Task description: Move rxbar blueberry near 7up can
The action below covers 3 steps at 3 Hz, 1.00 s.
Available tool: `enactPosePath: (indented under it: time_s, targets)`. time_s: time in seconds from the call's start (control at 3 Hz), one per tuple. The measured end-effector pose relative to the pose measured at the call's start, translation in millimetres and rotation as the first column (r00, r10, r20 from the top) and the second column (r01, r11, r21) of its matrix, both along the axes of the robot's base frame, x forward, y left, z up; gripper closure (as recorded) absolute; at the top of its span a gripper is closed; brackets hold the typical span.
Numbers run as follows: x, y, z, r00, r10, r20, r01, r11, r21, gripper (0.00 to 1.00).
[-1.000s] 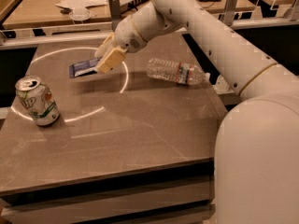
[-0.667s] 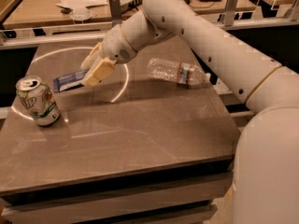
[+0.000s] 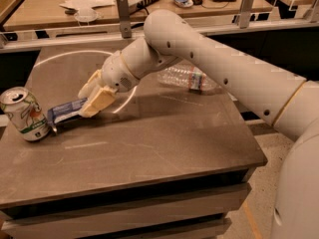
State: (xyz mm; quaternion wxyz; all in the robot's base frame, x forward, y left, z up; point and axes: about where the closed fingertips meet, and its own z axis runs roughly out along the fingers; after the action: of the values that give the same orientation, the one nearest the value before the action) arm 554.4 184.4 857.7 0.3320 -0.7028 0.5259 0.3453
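Observation:
The rxbar blueberry (image 3: 65,110), a flat dark blue bar, is being let go at its right end by my gripper (image 3: 92,101), whose cream fingers are opening. The bar's left end is low over the table, right next to the 7up can (image 3: 24,114). The can is white and green with a silver top and stands upright near the table's left edge. My white arm reaches in from the right, across the table.
A clear plastic water bottle (image 3: 187,77) lies on its side at the back right of the brown table (image 3: 149,148). Behind the table runs a metal rail and a desk with papers and a keyboard.
My gripper has carried the bar from the back middle of the table leftward and down, to right beside the can. The can has shifted a little to the left; the bottle has not moved.

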Motion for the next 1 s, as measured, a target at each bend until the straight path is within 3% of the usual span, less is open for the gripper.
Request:
enactPosePath:
  time_s: [0.33, 0.67, 1.0]
  targets:
    - [-10.1, 1.7, -7.7, 0.9999, 0.004, -0.012, -0.004, 1.000, -0.006, 0.52]
    - [-19.8, 4.2, -14.7, 0.9993, 0.021, -0.032, -0.022, 0.999, -0.023, 0.20]
    - [-22.5, 8.8, -15.5, 0.9985, 0.038, -0.038, -0.039, 0.999, -0.028, 0.01]
